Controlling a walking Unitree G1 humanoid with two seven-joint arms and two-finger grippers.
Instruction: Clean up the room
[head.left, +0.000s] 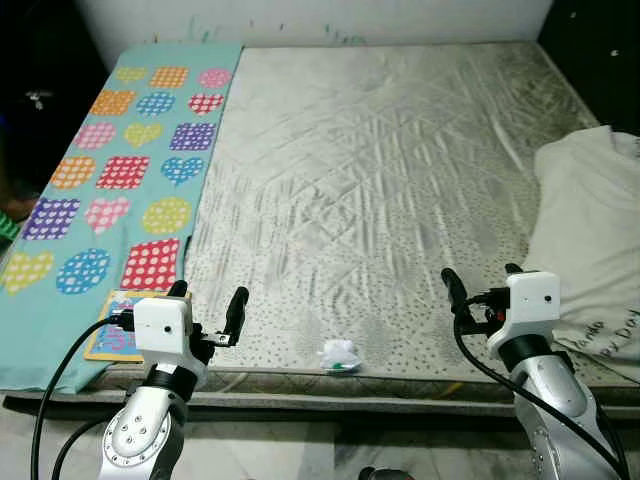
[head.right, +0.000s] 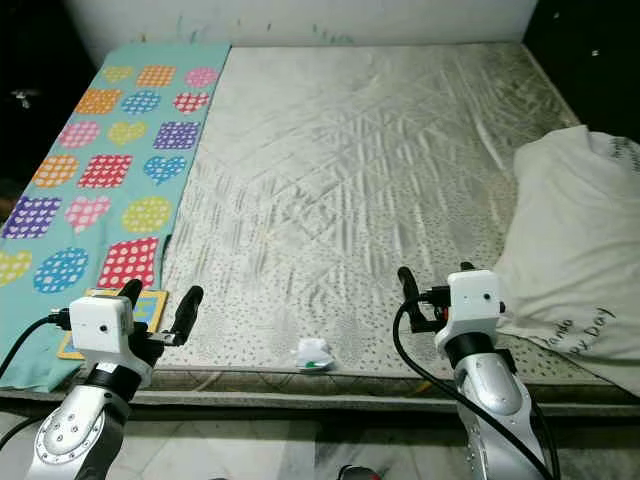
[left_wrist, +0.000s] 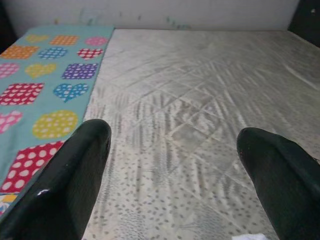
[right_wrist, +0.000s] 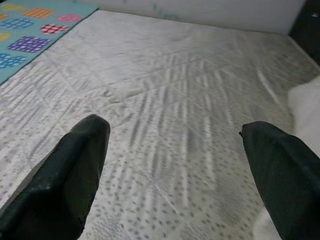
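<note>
Crumpled wrapper (head.left: 340, 354) on mattress (head.left: 380, 170).

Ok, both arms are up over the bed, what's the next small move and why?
Probably lower the left end effector toward the crumpled white wrapper at the mattress edge. It is open, holds nothing, and the wrapper is the nearest loose litter, lying between both arms.

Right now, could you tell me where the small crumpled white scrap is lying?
The crumpled white scrap lies on the mattress at its near edge, between the left gripper and the right gripper, about midway.
</note>
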